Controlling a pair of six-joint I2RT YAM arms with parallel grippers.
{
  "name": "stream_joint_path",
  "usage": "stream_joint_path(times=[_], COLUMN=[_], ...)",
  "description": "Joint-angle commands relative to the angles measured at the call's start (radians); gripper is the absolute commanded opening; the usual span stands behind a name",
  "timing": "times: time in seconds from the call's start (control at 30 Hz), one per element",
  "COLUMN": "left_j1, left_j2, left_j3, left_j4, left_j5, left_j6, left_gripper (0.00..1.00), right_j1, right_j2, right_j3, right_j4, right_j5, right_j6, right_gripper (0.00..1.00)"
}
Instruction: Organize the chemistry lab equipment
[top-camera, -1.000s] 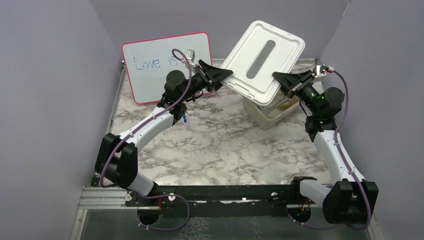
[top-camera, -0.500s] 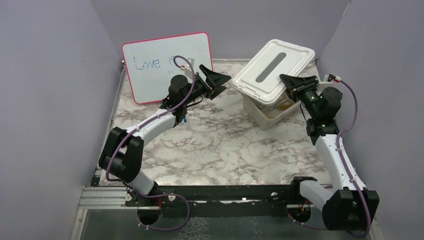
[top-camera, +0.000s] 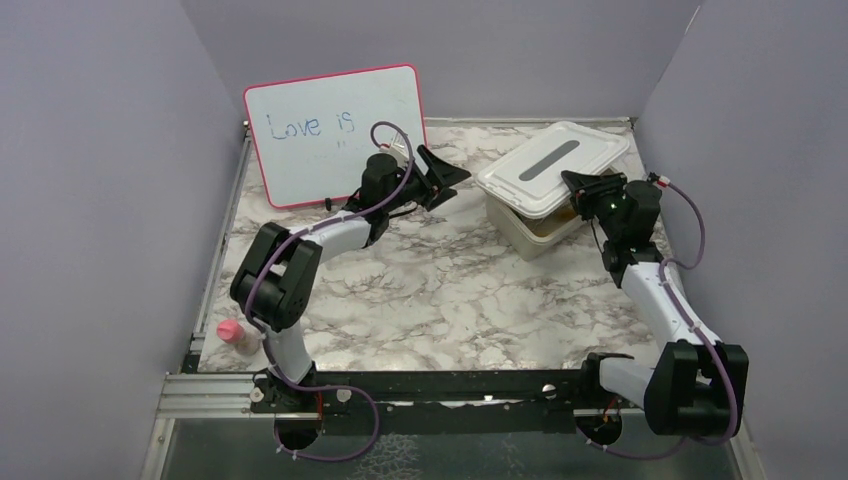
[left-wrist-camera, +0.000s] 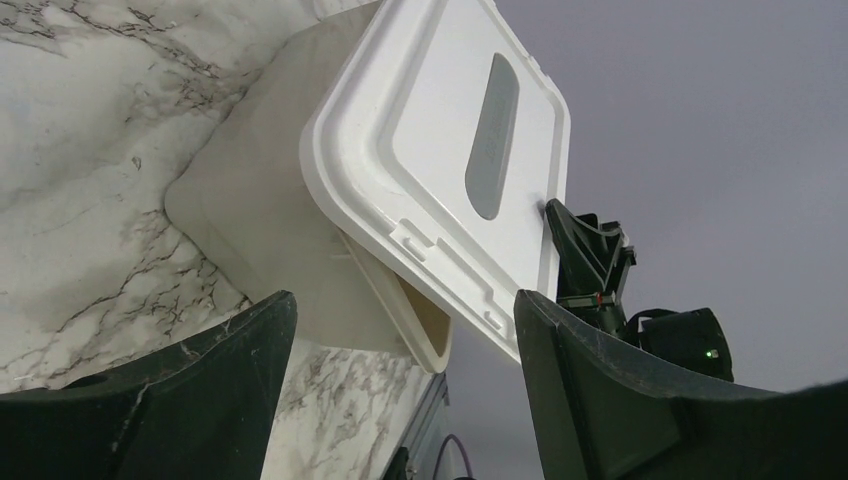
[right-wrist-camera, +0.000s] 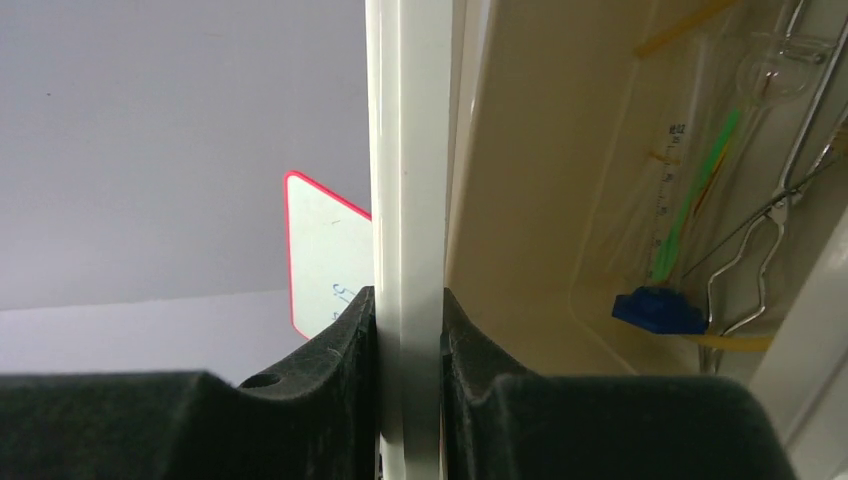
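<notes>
Top external view: the left pincer (top-camera: 446, 180) has let go of the white lid (top-camera: 555, 160) it was gripping a second ago. It now hangs open and empty, with the lid's near left corner just off its tips, to its right. The left arm has folded back toward the whiteboard (top-camera: 335, 130). That uncovers a small pink object (top-camera: 231, 333) at the near left edge of the marble table (top-camera: 450, 290), far behind the pincer.

The lid, steeply tilted before, now lies low and askew over the beige tub (top-camera: 530, 235). The right pincer (top-camera: 580, 186) is still clamped on the lid's right edge, and has come down with it.

Left wrist view adds what the overhead hides. Between its own widely spread fingers (left-wrist-camera: 250, 350), the lid overhangs the tub with a gap under its near corner. The right pincer's black fingers pinch the lid's far edge.

Right wrist view alone shows the grip close up and the tub's contents. Both fingers press flat on the thin lid rim, which runs straight up from the jaws. To the pincer's right, inside the tub, lie the lab items:
- a clear tube (right-wrist-camera: 672, 170) with printed marks
- a green-tipped stick (right-wrist-camera: 695, 190)
- thin wire tongs (right-wrist-camera: 780, 230)
- a small blue piece (right-wrist-camera: 658, 308)
- a strip of amber hose (right-wrist-camera: 735, 342)
</notes>
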Motion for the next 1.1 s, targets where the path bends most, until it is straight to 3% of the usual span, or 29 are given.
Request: stream_joint_path(times=[0.0, 0.4, 0.7, 1.07], left_j1=[-0.023, -0.068, -0.083, -0.1], left_j2=[0.043, 0.158, 0.195, 0.24], left_j3=[0.052, 0.129, 0.166, 0.219], left_j4=[0.032, 0.017, -0.028, -0.077], left_j5=[0.012, -0.047, -0.061, -0.032], left_j6=[0.048, 0.114, 0.189, 0.227], left_gripper=[0.81, 0.79, 0.81, 0.81], right_j1=[-0.005, -0.005, -0.005, -0.005], right_j2=[-0.036, -0.092, -0.12, -0.155], right_j3=[-0.026, -0.107, -0.104, -0.068], right_j4=[0.068, 0.08, -0.056, -0.23], right_j5=[0.082, 0.164, 0.228, 0.286], right_j6=[-0.06, -0.055, -0.055, -0.061], right_gripper=[0.02, 0.05, 0.31, 0.43])
